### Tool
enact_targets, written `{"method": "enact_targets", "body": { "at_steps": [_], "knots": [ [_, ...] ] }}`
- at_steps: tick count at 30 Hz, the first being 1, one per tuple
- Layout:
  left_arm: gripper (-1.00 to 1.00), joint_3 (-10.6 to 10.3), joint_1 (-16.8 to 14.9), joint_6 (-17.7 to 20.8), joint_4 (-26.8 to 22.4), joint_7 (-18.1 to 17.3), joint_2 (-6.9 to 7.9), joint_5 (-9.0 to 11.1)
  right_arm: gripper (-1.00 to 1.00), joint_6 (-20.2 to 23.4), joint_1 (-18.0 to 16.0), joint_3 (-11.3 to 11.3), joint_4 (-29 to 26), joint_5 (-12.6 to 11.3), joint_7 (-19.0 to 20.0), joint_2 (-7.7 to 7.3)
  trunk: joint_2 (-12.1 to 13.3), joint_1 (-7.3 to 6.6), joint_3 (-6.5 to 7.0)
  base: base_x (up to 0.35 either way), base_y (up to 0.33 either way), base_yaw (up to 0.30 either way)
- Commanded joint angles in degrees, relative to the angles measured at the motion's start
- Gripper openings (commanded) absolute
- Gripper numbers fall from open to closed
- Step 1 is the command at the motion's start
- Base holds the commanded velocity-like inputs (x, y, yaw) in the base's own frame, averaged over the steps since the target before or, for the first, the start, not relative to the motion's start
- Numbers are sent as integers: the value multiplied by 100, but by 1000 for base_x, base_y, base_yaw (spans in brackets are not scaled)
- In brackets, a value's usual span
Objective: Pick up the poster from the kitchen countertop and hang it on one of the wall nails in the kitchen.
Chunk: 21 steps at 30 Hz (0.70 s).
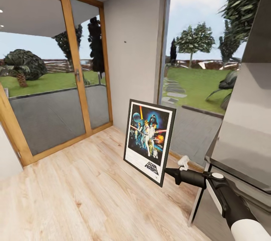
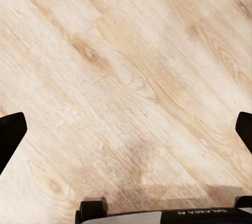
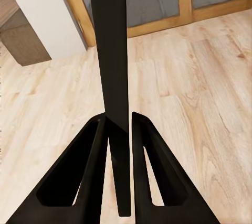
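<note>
carry step: right gripper (image 1: 168,172) clamps poster (image 1: 149,140) edge, left gripper (image 2: 126,129) wide, next raise poster to wall nail (image 1: 124,41).

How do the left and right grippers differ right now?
The right gripper is shut on the poster, its fingers clamping the black frame edge; the left gripper is open, fingertips wide apart, holding nothing. The right gripper reaches forward with the poster held upright above the floor, its back to the wall with the nail; the left gripper points down at bare wood floor. Both have black fingers.
</note>
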Motion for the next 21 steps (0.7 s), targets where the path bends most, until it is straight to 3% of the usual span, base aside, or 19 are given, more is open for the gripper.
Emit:
{"method": "enact_targets", "body": {
  "at_steps": [1,21],
  "knots": [
    [100,11,0,10,-5,-28,-1,17,-100,58,-3,-13,2,-6,33,3,38,-22,13,0,0,0],
    [100,11,0,10,-5,-28,-1,14,-100,58,-3,-13,29,-2,35,5,840,-461,372,0,0,0]
  ]
}}
